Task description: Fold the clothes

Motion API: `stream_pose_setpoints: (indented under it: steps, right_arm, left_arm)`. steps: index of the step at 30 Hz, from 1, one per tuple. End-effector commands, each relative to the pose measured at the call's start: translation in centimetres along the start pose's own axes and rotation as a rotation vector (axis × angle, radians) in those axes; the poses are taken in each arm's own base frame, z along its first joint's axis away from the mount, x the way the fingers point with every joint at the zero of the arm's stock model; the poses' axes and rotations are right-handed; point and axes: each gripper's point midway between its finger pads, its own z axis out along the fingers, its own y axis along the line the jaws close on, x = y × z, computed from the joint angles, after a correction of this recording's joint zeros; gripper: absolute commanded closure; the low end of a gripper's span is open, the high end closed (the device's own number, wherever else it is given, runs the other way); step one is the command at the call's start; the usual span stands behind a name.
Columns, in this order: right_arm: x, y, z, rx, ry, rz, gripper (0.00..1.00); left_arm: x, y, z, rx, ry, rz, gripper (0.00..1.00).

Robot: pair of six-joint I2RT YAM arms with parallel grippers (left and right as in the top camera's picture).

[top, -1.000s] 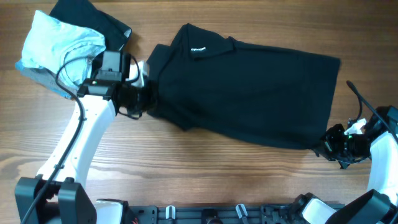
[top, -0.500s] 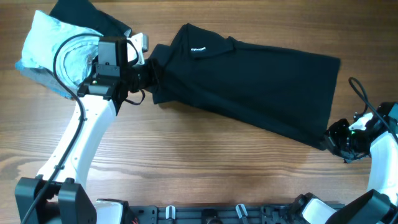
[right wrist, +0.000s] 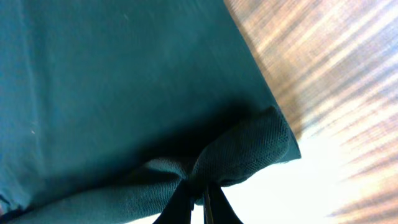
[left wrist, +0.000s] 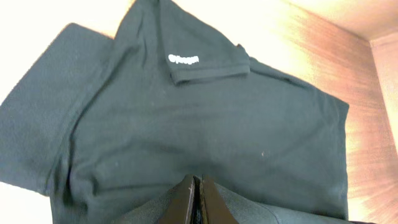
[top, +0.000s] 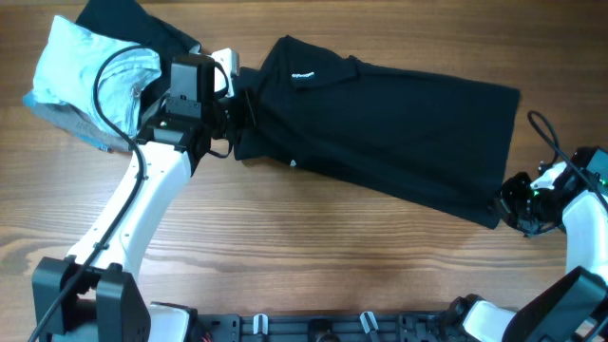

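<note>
The black T-shirt lies across the back of the wooden table, folded lengthwise, with its white collar label facing up. My left gripper is shut on the shirt's left edge near the collar. In the left wrist view the fingers pinch a fold of the black cloth, with the label ahead. My right gripper is shut on the shirt's bottom right corner. In the right wrist view the fingers hold a bunched corner of the cloth.
A light blue folded shirt sits at the far left on a grey folded garment, with a dark cloth behind it. Bare wood table lies in front of the shirt.
My left gripper has carried the shirt's left edge up and to the right, towards the collar. My right gripper has moved the bottom right corner slightly back. The shirt's front edge has drawn inward.
</note>
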Motion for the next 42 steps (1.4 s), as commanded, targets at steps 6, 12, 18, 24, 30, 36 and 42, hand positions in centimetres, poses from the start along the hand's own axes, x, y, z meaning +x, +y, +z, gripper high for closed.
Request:
stream_pose_setpoints:
  steps: [6,12,18,24,30,36,42]
  right_arm:
    - [-1.7,2.0,1.0,-0.09,-0.021,-0.027,0.96]
    - [-2.7,3.8,1.7,-0.112,-0.06,-0.064,0.96]
    - [-4.5,4.7,2.1,-0.124,-0.127,-0.004,0.9]
    - [-4.7,4.8,2.1,-0.123,-0.139,-0.051,0.12]
    - [-3.7,5.1,2.2,-0.146,-0.099,-0.092,0.13]
    - [-0.2,4.6,2.3,-0.155,0.046,-0.133,0.16]
    - [3.9,1.5,2.1,-0.012,0.206,-0.059,0.13]
  left_arm:
    - [-1.1,1.6,3.2,-0.033,-0.039,0.018,0.96]
    - [-1.8,1.9,4.9,-0.018,-0.071,0.002,0.96]
    - [-3.3,1.7,6.3,0.019,-0.138,-0.023,0.74]
    - [-2.4,1.8,6.3,0.035,-0.095,-0.037,0.1]
    - [1.9,0.6,6.2,0.122,0.104,-0.086,0.16]
    - [4.2,6.4,5.8,-0.179,0.152,-0.128,0.27]
    - [7.4,9.0,4.2,-0.279,0.291,-0.119,0.25]
